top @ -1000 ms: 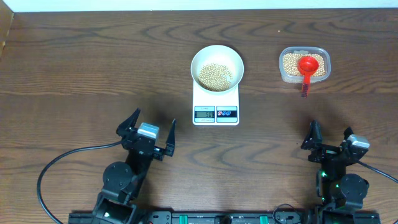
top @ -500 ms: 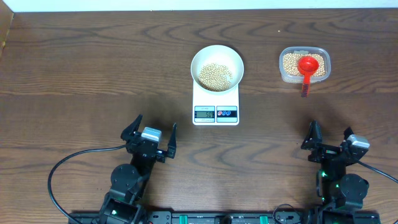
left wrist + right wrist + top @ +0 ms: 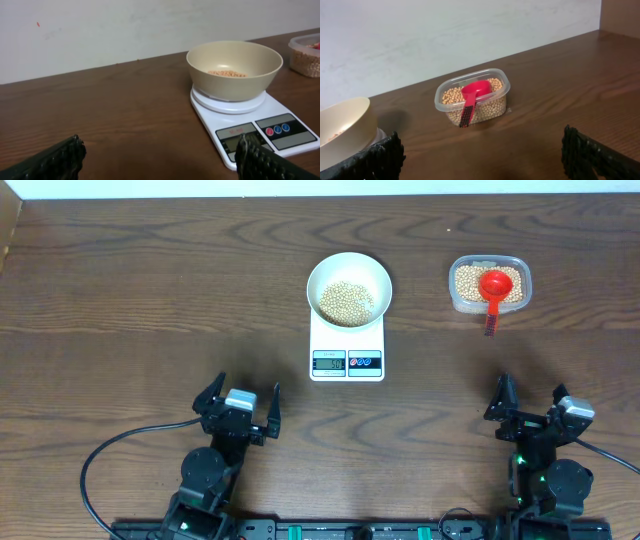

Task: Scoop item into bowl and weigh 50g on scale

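Note:
The white bowl point(image 3: 349, 288) sits on the white scale point(image 3: 347, 348) at the table's middle; tan beans point(image 3: 346, 302) lie in it. The bowl point(image 3: 234, 67) and scale point(image 3: 250, 125) also show in the left wrist view. More beans fill a clear tub point(image 3: 489, 283) at the back right, with a red scoop point(image 3: 494, 287) resting in it; the right wrist view shows tub point(image 3: 472, 97) and scoop point(image 3: 472, 97). My left gripper point(image 3: 238, 406) is open and empty, near the front left. My right gripper point(image 3: 530, 405) is open and empty, near the front right.
A wall runs along the table's far edge. A black cable point(image 3: 110, 455) loops on the table at the front left beside the left arm.
My left gripper has drawn back toward the front edge, away from the scale. The right arm, bowl, scale and tub have not moved.

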